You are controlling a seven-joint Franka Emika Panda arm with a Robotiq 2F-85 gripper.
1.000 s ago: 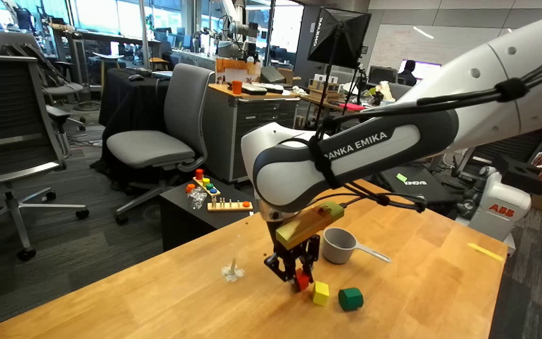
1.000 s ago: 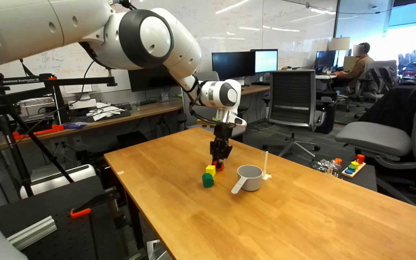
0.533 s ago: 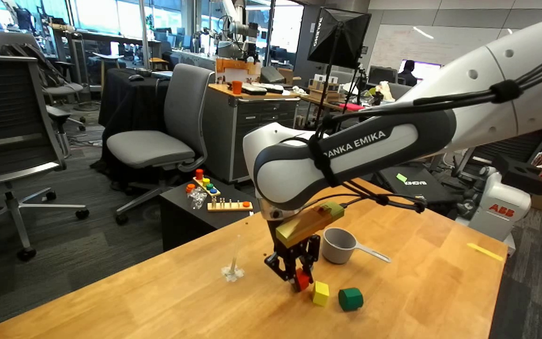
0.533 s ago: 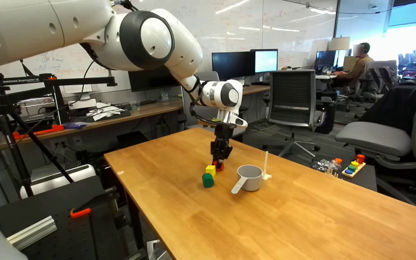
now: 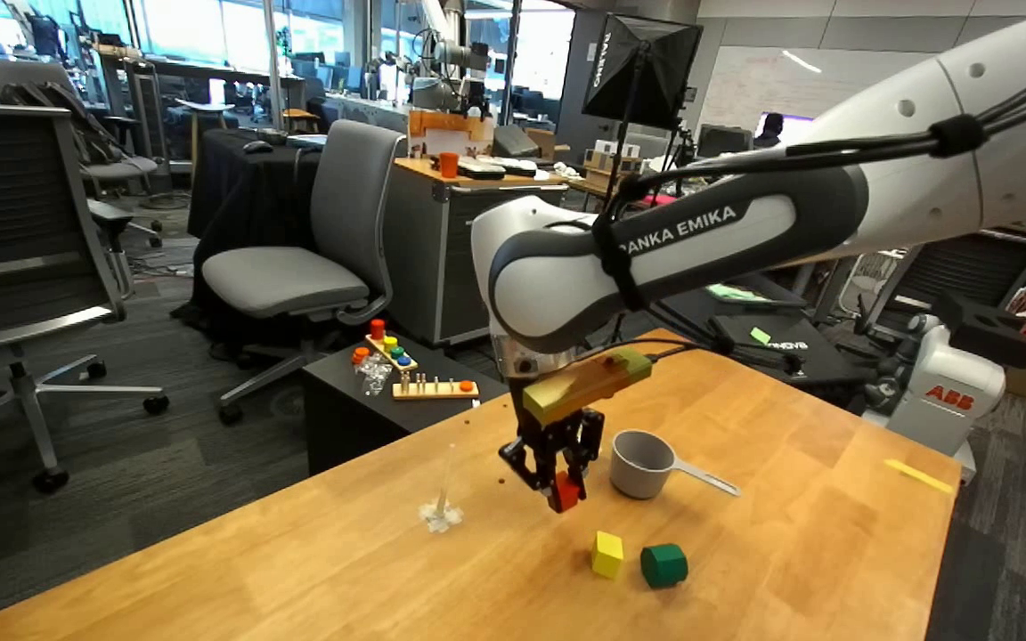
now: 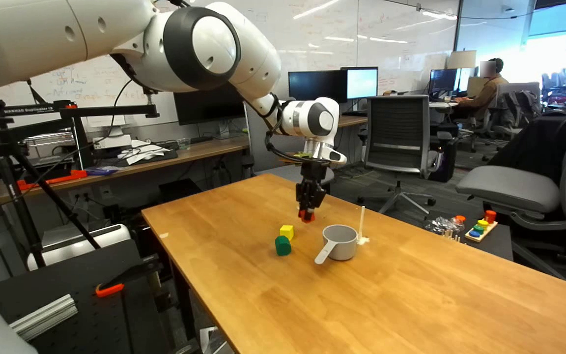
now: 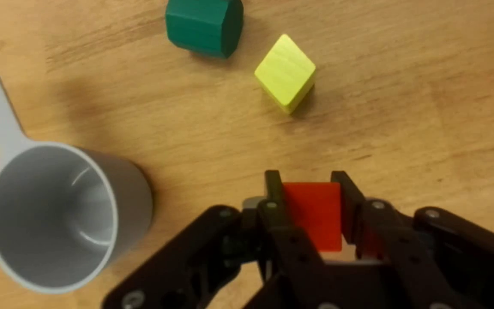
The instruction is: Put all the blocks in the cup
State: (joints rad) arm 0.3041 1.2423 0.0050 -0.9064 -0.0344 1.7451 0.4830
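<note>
The white, EMIKA-lettered arm (image 5: pixel 767 224) has black cables (image 5: pixel 869 148) and a black tool (image 7: pixel 311 206).

The small red cube-shaped block (image 7: pixel 320 210) is one plain shade. The small yellow wooden cube-like block (image 7: pixel 284 71) is brightest on its top face, where faint grain shows. On the green many-sided block (image 7: pixel 197 25) the end face is darker than the sides. The round light grey long-handled cup (image 7: pixel 132 195) is plain, with two curved white glints inside. Darker streaks and a few dark flecks mark the honey-brown wooden counter (image 6: pixel 410 295). The black two-fingered tool (image 7: pixel 308 186) carries silvery screw heads (image 7: pixel 134 298). The white jointed arm (image 5: pixel 762 223) bears white lettering on dark grey.
</note>
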